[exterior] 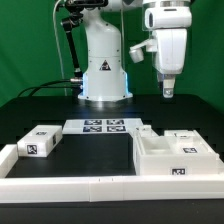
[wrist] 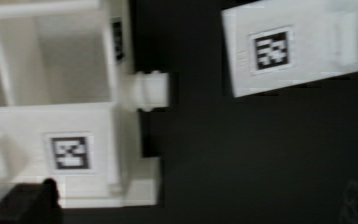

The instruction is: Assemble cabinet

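The cabinet's white box-shaped body lies on the black table at the exterior view's right, open side up, with a tag on its front wall. A small white tagged panel lies just behind it, and a thick white tagged block lies at the left. My gripper hangs over bare table just behind the body, touching nothing. In the wrist view the body and one tagged panel lie below. The gripper is open and empty, with one dark finger over the body's corner.
The marker board lies flat in front of the robot base. A long low white border rail runs along the table's front edge and up the left side. Black cables hang behind the base.
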Motion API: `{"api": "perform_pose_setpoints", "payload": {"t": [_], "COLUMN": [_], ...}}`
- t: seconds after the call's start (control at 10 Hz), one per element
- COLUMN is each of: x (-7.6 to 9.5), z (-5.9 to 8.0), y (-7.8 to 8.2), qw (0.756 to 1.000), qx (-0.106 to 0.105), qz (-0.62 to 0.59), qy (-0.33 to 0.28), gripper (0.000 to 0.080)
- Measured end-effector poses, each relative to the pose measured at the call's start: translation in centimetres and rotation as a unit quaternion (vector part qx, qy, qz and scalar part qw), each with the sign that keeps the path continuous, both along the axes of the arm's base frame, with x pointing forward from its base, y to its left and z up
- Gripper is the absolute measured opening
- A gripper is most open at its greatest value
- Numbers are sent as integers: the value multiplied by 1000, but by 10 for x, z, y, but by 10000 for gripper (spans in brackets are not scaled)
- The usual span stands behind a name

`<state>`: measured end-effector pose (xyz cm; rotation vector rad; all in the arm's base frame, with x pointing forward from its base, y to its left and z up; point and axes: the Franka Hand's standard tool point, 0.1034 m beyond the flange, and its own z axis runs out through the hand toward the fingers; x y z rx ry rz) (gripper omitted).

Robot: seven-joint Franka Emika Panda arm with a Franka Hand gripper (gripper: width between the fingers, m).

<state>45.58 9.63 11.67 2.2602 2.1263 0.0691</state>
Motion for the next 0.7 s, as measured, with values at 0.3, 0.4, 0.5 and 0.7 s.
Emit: {"api": "perform_pose_setpoints", "payload": {"t": [0.3, 0.4, 0.5, 0.7], "x": [-43, -42, -43, -47], "z": [-7, -7, -8, -17], "y": [-4, -5, -5, -13], "qw": [999, 999, 999, 995], "qx": [-15, -15, -14, -5], "qz": [28, 28, 28, 96], "qy": [19, 20, 21, 17], "gripper": [796, 796, 796, 796]}}
